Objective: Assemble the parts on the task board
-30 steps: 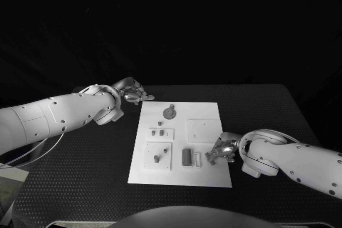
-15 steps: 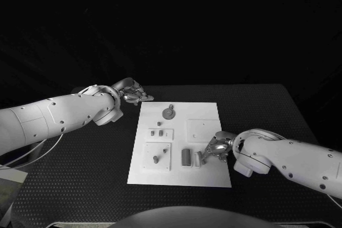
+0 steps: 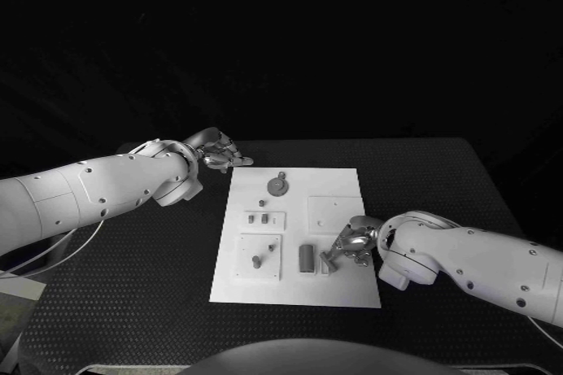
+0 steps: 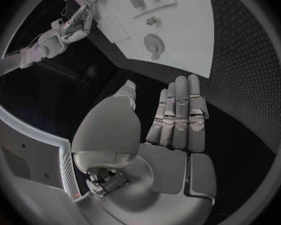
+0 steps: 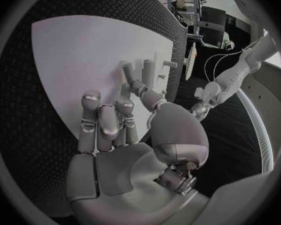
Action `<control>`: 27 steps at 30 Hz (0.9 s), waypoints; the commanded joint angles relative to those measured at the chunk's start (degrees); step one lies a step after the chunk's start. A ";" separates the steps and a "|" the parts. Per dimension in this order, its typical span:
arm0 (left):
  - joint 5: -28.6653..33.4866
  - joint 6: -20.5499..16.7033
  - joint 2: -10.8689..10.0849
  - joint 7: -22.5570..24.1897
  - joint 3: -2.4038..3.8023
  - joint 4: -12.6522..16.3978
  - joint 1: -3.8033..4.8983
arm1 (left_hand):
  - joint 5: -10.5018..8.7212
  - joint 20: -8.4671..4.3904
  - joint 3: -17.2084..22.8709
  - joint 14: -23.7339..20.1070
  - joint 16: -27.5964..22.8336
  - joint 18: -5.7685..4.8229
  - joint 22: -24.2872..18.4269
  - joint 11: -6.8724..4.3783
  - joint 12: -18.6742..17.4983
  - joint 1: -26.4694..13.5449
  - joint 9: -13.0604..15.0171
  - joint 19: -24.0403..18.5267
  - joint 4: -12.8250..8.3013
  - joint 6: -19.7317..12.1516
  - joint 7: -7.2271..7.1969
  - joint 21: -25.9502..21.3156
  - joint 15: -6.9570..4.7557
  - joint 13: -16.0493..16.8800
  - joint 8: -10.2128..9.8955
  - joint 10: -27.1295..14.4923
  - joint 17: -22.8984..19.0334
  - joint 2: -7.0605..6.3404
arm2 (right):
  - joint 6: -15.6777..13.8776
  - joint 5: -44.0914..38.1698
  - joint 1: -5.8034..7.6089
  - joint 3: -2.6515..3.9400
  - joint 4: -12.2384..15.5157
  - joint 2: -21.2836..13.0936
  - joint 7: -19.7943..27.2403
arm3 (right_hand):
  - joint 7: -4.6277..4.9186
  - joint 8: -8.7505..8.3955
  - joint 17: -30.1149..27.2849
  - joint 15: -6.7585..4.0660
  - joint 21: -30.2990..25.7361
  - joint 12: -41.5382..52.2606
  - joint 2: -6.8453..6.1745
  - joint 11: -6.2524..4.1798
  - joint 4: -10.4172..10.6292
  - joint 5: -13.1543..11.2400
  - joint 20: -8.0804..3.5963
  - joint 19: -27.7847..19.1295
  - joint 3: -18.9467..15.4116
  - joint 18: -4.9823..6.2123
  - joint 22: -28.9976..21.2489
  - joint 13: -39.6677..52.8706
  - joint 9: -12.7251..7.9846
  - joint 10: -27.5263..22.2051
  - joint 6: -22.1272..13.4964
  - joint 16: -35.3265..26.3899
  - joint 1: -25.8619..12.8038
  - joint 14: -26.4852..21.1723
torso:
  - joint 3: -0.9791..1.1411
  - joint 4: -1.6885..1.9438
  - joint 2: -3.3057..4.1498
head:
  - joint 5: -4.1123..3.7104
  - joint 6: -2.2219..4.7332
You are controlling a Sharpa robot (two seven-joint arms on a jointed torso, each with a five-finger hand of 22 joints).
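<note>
Parts on the white board, one hand over its near right side

While the white task board (image 3: 334,188) lies in the middle of the black table (image 3: 446,180), about seven small grey parts can be counted on it in the head view. One round disc (image 3: 278,185) sits near the far edge, one tiny piece (image 3: 264,202) just below it, and two small blocks (image 3: 259,219) stand side by side on a raised plate. Nearer the robot, two pegs stand on a second raised plate, one dark upright cylinder (image 3: 307,258) stands beside it, and one pale slim piece (image 3: 325,263) is just right of that cylinder.

One right hand (image 3: 355,245) hovers over the board's near right part, close to the slim piece, hiding the board beneath; whether its fingertips touch anything cannot be told. Its fingers (image 5: 103,125) are bent, slightly apart.

One left hand (image 3: 218,154) sits off the board's far left corner, over the table, its fingers (image 4: 181,110) straight and pressed together, holding nothing
</note>
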 commanded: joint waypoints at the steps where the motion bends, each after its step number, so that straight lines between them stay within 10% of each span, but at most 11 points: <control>1: 0.11 0.54 0.08 0.34 0.03 0.14 0.05 | 0.07 -0.22 -0.37 0.56 -0.38 0.86 -0.05 -0.05 0.03 0.60 -0.07 0.32 0.12 0.49 0.03 0.13 0.03 -0.08 -0.30 0.09 0.08 -0.13 | 1.62 0.67 -0.07 -0.20 -0.40 0.18 -0.31 | -0.04 -0.23 -0.10 -0.39 0.06 0.16 -0.04 0.20 -0.07 -0.25 -0.05 0.13 -0.27 2.09 -0.04 0.05 -0.08 0.33 0.31 0.09 -0.57 -0.20 | 0.01 0.03 0.00 | 0.00 -0.04; 17: 0.09 0.62 0.07 0.23 0.03 0.05 0.05 | 0.06 -0.22 -0.52 0.58 -0.41 0.85 -0.08 -0.04 0.03 0.70 -0.12 0.34 0.13 0.51 0.03 0.14 0.03 -0.09 -0.32 0.08 0.09 -0.12 | 1.88 -0.58 -0.18 -0.39 -0.53 0.28 0.04 | 0.28 -0.75 -1.47 -0.29 -0.24 -0.28 -0.14 0.50 0.04 -0.25 0.10 -0.23 -0.98 2.12 -0.24 -0.01 -0.27 -0.27 -0.33 -0.32 -2.23 -1.01 | 0.01 -0.01 0.00 | 0.08 -0.12; 27: 0.09 0.60 0.12 0.24 0.03 -0.02 0.04 | 0.07 -0.23 -0.64 0.59 -0.43 0.85 -0.11 -0.04 0.02 0.84 -0.16 0.35 0.12 0.51 0.03 0.14 0.03 -0.10 -0.35 0.07 0.10 -0.10 | 4.54 -5.55 -0.23 -0.45 -0.17 0.29 0.40 | 1.15 -1.84 -4.82 0.31 -0.99 -1.22 -3.88 1.30 0.91 -0.25 0.36 -1.25 -2.84 2.09 -0.58 -0.07 -0.76 -2.20 -2.91 -1.39 -6.48 -3.62 | 0.04 -0.04 -0.01 | 0.07 -0.24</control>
